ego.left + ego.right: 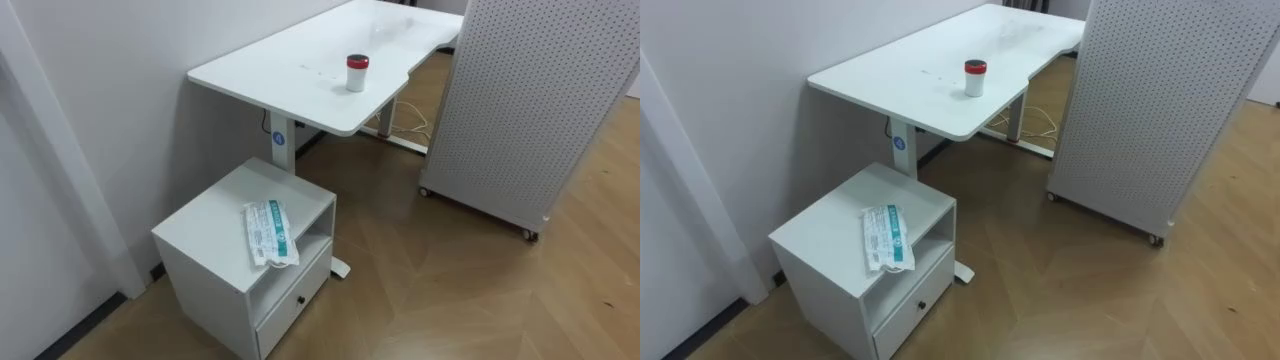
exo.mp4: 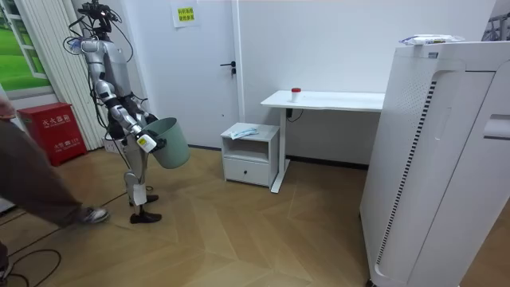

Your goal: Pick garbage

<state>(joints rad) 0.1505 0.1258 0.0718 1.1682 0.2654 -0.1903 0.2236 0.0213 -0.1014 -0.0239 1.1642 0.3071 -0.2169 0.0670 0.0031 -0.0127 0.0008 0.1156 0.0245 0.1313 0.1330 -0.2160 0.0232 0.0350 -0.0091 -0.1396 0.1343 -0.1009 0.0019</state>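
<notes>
A flat white-and-green plastic packet (image 1: pixel 270 233) lies on top of a low white drawer cabinet (image 1: pixel 215 225); it also shows in the right eye view (image 1: pixel 886 238). A small white cup with a red lid (image 1: pixel 357 72) stands on the white desk (image 1: pixel 300 60) behind the cabinet. In the room view I stand a few steps from the cabinet (image 2: pixel 253 151), on the room view's left. I carry a pale green bin (image 2: pixel 169 142) in front of me. My right hand (image 2: pixel 143 137) is at the bin's rim.
A tall white perforated unit on wheels (image 1: pixel 530 110) stands right of the desk, with wooden floor between it and the cabinet. Cables (image 1: pixel 415 125) lie under the desk. A person (image 2: pixel 40 191) walks at the room view's left, near a red box (image 2: pixel 54 131).
</notes>
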